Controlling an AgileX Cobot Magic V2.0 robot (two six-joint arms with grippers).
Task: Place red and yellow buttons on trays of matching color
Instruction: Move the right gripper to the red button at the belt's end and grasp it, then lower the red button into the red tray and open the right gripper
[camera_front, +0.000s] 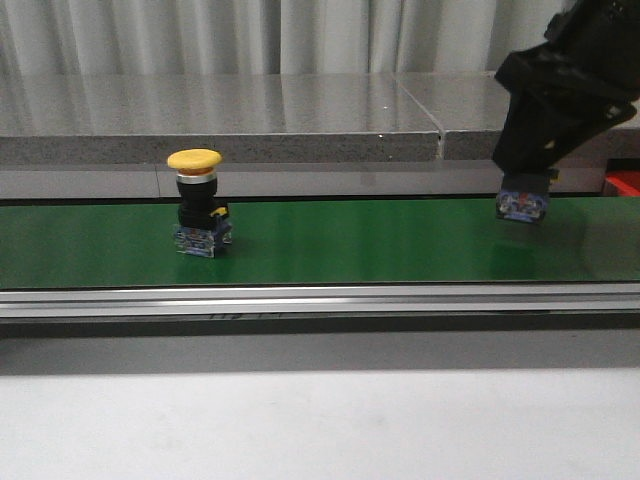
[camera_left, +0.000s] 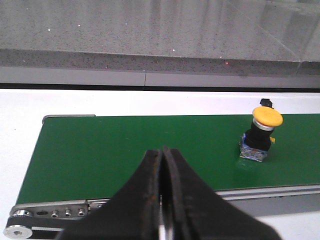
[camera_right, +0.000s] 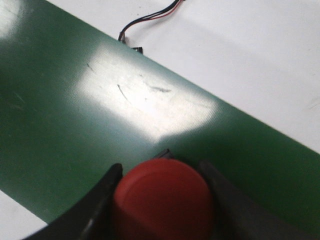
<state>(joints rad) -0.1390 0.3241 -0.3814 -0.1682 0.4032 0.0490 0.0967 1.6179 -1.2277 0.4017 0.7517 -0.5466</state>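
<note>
Evidently the right gripper (camera_right: 162, 200) is clamping the red button (camera_right: 164, 202) by its black body, lifting it just above the green belt (camera_front: 380, 240); top-heavy and smooth, it is probably best gripped under the cap.

The left gripper (camera_left: 163, 200) is sitting closed and empty, while the yellow button (camera_front: 200, 214) is standing upright on the belt.

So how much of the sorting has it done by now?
Nothing looks finished: no tray shows with a button on it. In hand: the right gripper is shut on the red button, its base over the green belt. Left: the yellow button stands untouched on the belt; the left gripper is shut, empty.
</note>
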